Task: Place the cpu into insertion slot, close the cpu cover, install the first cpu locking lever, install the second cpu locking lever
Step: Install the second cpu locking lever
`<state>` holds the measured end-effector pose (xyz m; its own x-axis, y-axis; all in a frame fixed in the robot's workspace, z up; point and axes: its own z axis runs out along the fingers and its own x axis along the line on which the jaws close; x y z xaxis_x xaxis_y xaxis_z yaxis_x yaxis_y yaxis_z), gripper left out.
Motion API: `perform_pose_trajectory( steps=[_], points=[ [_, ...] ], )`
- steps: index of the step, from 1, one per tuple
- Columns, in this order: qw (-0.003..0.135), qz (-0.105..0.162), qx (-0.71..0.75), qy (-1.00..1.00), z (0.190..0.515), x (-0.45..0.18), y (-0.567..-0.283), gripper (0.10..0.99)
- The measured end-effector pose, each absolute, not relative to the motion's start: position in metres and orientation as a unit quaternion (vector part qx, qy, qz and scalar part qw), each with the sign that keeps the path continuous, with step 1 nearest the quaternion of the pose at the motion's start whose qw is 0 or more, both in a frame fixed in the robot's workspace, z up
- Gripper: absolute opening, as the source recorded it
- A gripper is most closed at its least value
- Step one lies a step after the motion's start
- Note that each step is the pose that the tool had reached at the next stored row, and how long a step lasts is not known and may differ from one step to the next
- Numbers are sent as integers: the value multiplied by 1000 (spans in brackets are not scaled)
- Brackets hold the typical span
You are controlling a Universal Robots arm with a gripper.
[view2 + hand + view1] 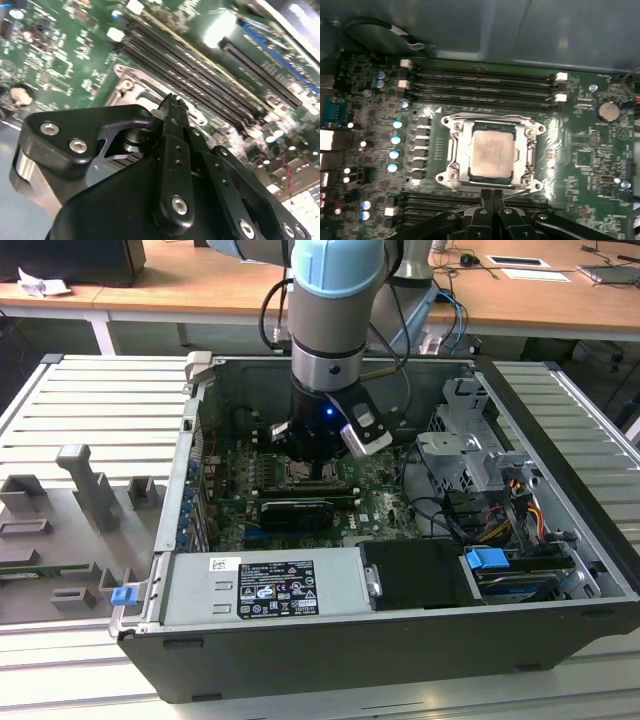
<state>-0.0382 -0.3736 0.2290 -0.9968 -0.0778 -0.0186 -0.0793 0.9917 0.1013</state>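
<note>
First wrist view looks straight down on the motherboard (580, 150), where the cpu (491, 154) already lies in the insertion slot (454, 150) and the cpu cover (492, 121) rests closed over it, its frame ringing the chip on all sides. The jaws (491, 193) stand pressed together with nothing between them, their tips at the 6 o'clock edge of the cover, just beside a thin lever wire (520, 190) that runs along that edge.

The likely trouble from here is a slip. The tips are narrow and the wire is thin and springy, so a push that lands slightly off could let it skate away and drive the tips into the cover or the memory slots (485, 82) at 12 o'clock of the socket. Pressing before the wire sits under its hook could also leave the cover unlocked, or load the chip unevenly on its pins.

In the exterior view the arm (335, 300) hangs nearly vertical into the open computer case (300, 640), its wrist low over the board at the case's middle, gripper (318, 462) pointing down. In the second wrist view the closed fingertips (172, 107) tilt toward the cover's edge.
</note>
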Motion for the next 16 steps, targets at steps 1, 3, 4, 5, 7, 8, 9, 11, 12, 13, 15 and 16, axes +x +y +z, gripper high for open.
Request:
perform_pose_trajectory(
  steps=[1, 3, 4, 5, 7, 8, 9, 11, 12, 13, 15, 16],
  points=[
    [7, 51, -39, 998, 229, -39, -375, 106],
    [7, 51, -39, 998, 229, -41, -380, 106],
    [7, 53, -40, 998, 229, -44, -381, 106],
    [7, 54, -40, 998, 229, -47, -381, 106],
    [8, 58, -40, 997, 227, -52, -382, 106],
    [8, 60, -40, 997, 226, -55, -382, 106],
    [8, 61, -40, 997, 225, -57, -382, 106],
    [8, 62, -40, 997, 221, -61, -382, 106],
    [8, 62, -40, 997, 219, -61, -382, 106],
    [8, 63, -40, 997, 217, -62, -382, 106],
    [8, 64, -40, 997, 215, -62, -382, 106],
    [8, 68, -40, 997, 214, -62, -383, 106]
  ],
)
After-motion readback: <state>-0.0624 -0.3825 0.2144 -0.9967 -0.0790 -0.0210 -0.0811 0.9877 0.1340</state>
